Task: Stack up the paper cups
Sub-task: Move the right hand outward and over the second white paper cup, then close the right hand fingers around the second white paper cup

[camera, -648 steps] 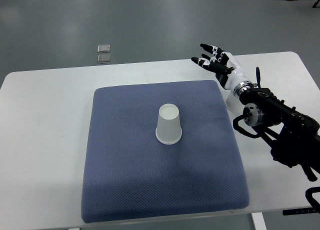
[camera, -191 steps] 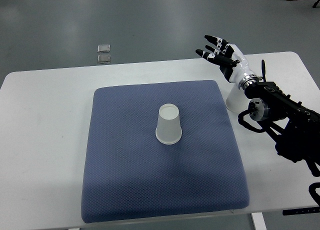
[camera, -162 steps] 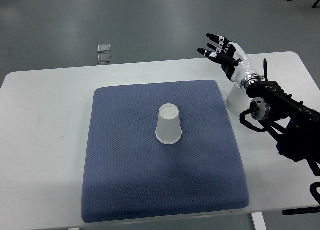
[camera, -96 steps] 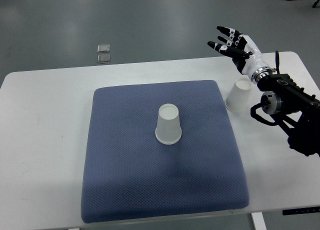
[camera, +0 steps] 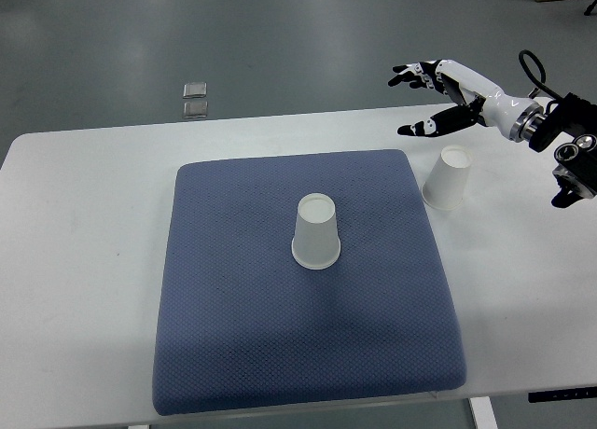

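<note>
Overhead — white paper cups (camera: 316,231) upturned, right hand (camera: 446,96) spread.

no readable text, labels, brands or numbers anywhere

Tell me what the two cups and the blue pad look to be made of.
Both cups, one on the pad and one on the table, look like matte white paper, thin-walled, no gloss. The blue pad looks like soft woven fabric over foam: dotted texture, rounded edges.
</note>
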`<state>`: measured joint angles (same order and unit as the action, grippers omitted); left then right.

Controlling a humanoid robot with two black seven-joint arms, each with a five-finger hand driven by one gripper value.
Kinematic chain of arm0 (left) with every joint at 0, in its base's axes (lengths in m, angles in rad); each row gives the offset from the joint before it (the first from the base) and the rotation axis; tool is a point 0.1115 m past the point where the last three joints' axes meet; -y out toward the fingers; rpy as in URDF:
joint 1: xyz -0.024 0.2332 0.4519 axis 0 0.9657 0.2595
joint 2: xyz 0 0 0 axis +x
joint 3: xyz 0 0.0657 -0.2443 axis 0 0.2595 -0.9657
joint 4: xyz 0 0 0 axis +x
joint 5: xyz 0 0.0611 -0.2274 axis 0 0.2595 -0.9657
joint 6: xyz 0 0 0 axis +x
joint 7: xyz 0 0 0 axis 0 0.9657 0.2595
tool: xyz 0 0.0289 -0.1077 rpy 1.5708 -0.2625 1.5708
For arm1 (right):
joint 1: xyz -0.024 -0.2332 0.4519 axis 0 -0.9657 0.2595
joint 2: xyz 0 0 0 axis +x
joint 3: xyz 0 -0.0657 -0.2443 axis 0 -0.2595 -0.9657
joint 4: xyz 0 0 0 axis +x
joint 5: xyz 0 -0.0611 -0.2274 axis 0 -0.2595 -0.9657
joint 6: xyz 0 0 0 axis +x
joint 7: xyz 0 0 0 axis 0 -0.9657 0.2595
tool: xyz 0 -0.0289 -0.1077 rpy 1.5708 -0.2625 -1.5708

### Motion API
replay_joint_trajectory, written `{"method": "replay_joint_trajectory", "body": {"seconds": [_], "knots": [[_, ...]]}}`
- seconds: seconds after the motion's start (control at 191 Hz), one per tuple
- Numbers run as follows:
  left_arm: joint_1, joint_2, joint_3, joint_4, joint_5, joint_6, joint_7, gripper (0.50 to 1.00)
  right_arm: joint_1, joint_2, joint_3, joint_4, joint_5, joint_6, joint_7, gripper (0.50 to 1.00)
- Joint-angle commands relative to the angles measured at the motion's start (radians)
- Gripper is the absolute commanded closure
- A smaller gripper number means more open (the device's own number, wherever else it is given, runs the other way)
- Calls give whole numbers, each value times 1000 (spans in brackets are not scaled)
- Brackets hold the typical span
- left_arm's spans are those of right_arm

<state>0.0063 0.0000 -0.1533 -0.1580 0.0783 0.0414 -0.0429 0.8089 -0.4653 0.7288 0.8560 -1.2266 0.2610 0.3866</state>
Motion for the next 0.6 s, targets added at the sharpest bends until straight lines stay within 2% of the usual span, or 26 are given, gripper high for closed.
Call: {"method": "replay_joint_trajectory", "body": {"seconds": [0.0,0.151,0.251,0.381,0.595], "knots": [[0,0,0,0,0,0,0,500,10,-10,-25,0,-136,9,11,581],[0,0,0,2,0,0,0,500,44,-26,-135,-37,-284,-14,8,583],[0,0,0,0,0,0,0,500,70,-13,-224,-123,-340,-89,8,583],[0,0,0,0,0,0,0,500,104,-9,-333,-176,-346,-155,8,583],[0,0,0,0,0,0,0,500,121,0,-379,-203,-350,-184,3,583]]}}
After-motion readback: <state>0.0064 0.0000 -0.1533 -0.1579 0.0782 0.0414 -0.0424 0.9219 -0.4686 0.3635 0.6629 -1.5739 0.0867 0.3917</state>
